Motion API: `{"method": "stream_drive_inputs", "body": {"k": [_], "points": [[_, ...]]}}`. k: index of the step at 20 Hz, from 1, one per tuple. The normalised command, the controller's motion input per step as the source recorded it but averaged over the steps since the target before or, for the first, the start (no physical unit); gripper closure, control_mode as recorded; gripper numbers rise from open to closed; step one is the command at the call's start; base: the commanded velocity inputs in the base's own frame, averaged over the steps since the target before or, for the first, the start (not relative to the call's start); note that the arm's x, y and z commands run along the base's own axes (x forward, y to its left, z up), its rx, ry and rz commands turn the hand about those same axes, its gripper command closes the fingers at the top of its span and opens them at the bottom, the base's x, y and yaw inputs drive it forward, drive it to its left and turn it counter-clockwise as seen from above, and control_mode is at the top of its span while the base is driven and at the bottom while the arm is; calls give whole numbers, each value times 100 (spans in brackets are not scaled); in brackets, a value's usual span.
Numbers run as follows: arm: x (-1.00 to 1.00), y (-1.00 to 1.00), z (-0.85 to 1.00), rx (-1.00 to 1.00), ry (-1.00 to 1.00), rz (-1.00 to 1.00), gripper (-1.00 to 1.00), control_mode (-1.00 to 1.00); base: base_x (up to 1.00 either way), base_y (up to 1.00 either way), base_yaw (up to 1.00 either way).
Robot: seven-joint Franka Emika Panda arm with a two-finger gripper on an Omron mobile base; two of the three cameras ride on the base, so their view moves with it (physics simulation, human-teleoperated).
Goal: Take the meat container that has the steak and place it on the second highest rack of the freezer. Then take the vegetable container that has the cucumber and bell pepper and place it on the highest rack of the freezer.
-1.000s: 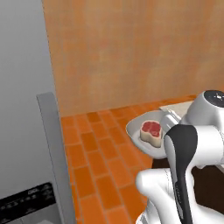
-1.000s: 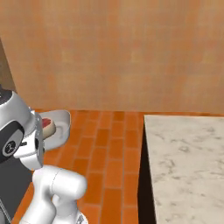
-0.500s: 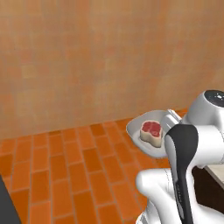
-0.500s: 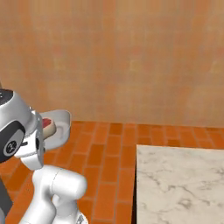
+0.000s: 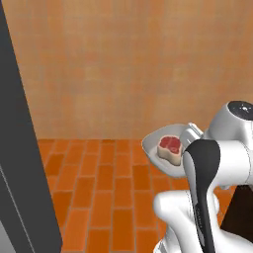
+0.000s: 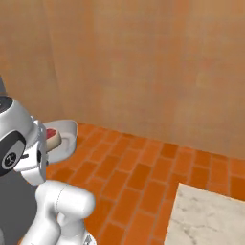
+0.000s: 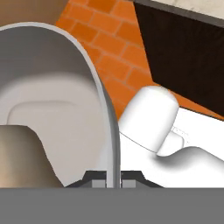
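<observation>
My gripper [image 7: 107, 180] is clamped on the rim of the meat container [image 5: 155, 148], holding it in the air above the orange brick floor [image 5: 104, 197]. The steak [image 5: 170, 147] lies inside it. A marble-topped bench [image 6: 206, 217] stands to my right.

Steak [image 6: 51, 137] half hidden behind arm; freezer [image 5: 22, 163] cropped.
</observation>
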Motion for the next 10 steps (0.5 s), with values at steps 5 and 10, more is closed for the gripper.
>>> {"method": "stream_drive_inputs", "body": {"k": [5, 10], "points": [[0, 0, 0, 0, 0, 0, 100, 100, 12, 0, 54], [0, 0, 0, 0, 0, 0, 100, 100, 8, -22, 48]]}}
